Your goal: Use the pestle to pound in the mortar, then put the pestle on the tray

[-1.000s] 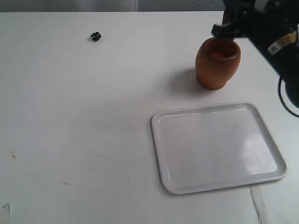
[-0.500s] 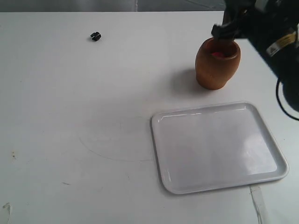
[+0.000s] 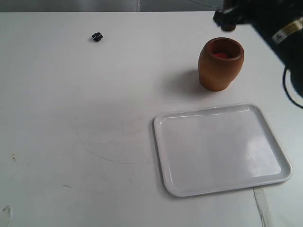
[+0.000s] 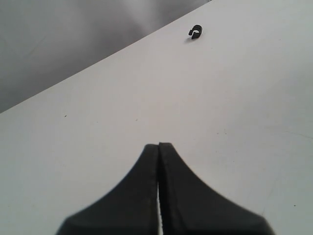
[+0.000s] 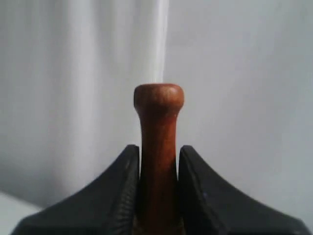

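Pestle (image 5: 157, 142): slim, dark reddish-brown shaft ending in a small rounded knob, clamped between the right gripper's (image 5: 158, 152) black fingers. Only that wrist view shows this clearly. In the exterior view the gripper is a dark blur over the far right corner of the bench (image 3: 71, 118), just beyond the mortar (image 3: 220, 64), and the pestle's thick end shows just under the gripper. The tray (image 3: 218, 149) lies near the right edge. The left gripper (image 4: 159, 147) is pressed closed on nothing, a black clip (image 4: 195, 32) well off.
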